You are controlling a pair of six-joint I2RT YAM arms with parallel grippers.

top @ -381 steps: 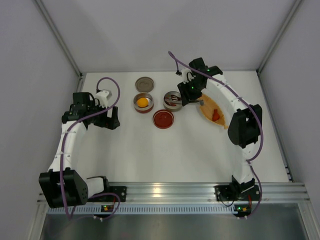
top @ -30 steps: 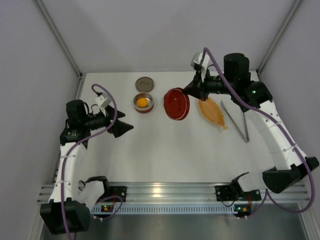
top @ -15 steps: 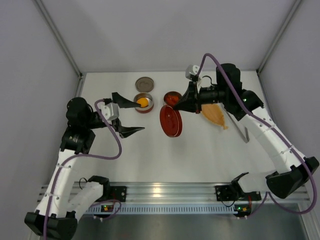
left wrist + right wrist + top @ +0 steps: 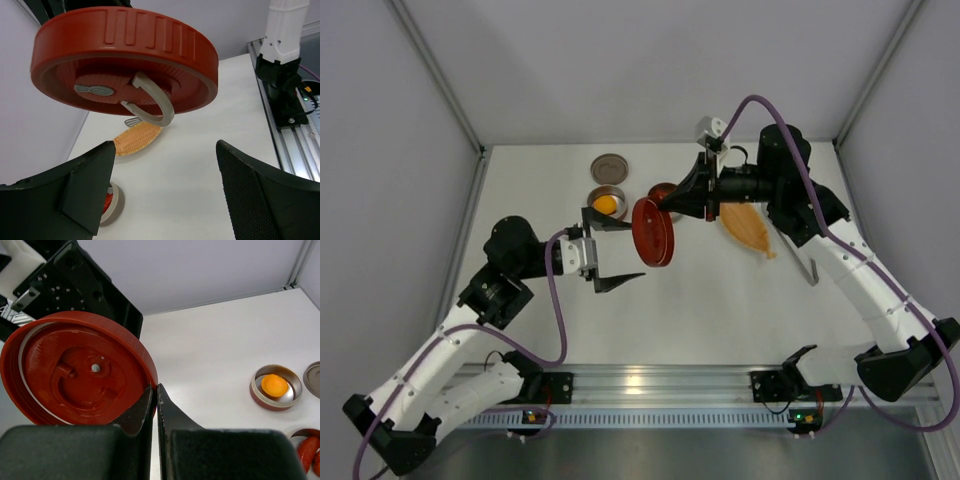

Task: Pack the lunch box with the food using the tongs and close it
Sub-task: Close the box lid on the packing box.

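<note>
The left arm (image 4: 470,330) is being held stretched toward the table's middle, the left gripper (image 4: 612,252) with jaws wide apart, just short of the red lid (image 4: 651,232). The lid is being held on edge above the table, pinched at its rim by the right gripper (image 4: 667,207). An orange-yellow piece (image 4: 605,204) is sitting in a tin (image 4: 590,210) behind. The tongs (image 4: 810,268) are lying beside the orange dish (image 4: 750,230), partly hidden.

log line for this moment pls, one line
right gripper: shut on red lid rim, lid tilted above table | left gripper: open, next to lid, no grip | tongs: on table by orange dish
</note>
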